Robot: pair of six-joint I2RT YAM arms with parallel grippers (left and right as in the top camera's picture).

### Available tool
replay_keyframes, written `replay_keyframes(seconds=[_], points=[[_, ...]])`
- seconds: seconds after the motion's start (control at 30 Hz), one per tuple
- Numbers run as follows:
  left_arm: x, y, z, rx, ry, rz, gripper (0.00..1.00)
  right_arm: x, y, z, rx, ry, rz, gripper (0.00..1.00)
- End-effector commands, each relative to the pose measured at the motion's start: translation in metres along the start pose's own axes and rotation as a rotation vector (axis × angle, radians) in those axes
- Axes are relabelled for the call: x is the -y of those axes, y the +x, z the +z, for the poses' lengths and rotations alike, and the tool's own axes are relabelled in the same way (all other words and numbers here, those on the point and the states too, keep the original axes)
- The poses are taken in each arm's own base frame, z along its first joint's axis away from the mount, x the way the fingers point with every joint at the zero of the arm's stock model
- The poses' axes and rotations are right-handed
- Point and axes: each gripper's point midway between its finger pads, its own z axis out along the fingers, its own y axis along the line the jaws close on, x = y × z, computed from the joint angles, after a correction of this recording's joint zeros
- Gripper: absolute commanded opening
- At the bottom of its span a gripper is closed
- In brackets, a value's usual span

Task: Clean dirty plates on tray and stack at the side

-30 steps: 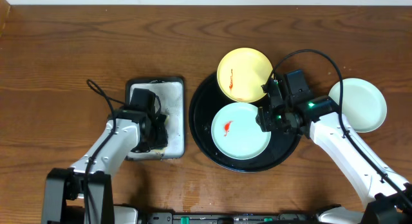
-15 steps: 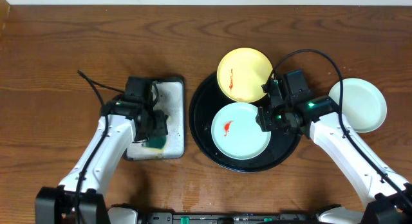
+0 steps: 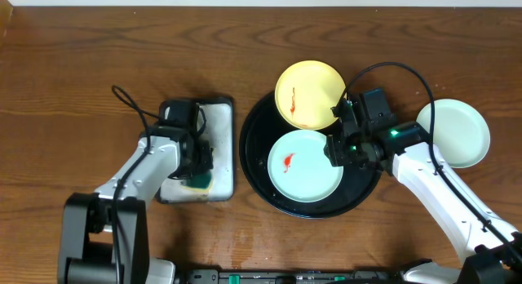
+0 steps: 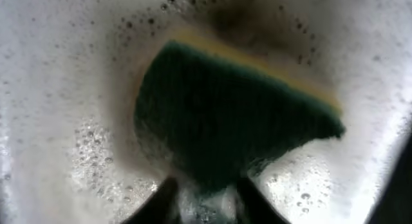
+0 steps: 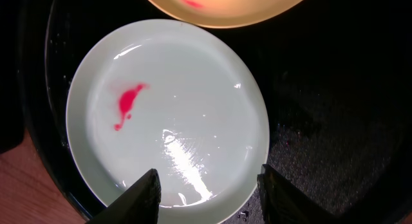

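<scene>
Brown wood table. The black tray (image 3: 251,153) sits middle-right, toward the near edge. It holds a mint plate (image 3: 305,165) (red smear on it), and a yellow plate (image 3: 309,94) lies over its far rim. A second mint plate (image 3: 453,133) lies by the right edge. The right gripper (image 5: 212,198) hangs partly open over the smeared plate. The left gripper (image 4: 206,192) pinches a green sponge (image 4: 232,114) in the foamy small tray (image 3: 218,121), middle-left.

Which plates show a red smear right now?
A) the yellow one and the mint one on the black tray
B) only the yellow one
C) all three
A: the yellow plate and the mint plate on the black tray each carry a red smear, while the other mint plate, on the table, looks clean.
</scene>
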Motion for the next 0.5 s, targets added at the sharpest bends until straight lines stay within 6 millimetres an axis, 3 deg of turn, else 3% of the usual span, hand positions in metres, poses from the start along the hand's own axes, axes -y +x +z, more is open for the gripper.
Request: replay_keyframes(seconds=[0.0, 0.2, 0.47], points=[[-0.007, 0.018, 0.020, -0.088, -0.024, -0.010, 0.07, -0.005, -0.006, -0.004, 0.021, -0.017, 0.008, 0.47], [-0.003, 0.006, -0.006, -0.063, -0.025, -0.004, 0.08, 0.007, -0.009, -0.004, 0.037, 0.047, 0.009, 0.46], [0.012, -0.025, -0.088, 0.063, 0.020, 0.001, 0.08, 0.041, -0.003, 0.002, 0.054, 0.220, 0.163, 0.41]])
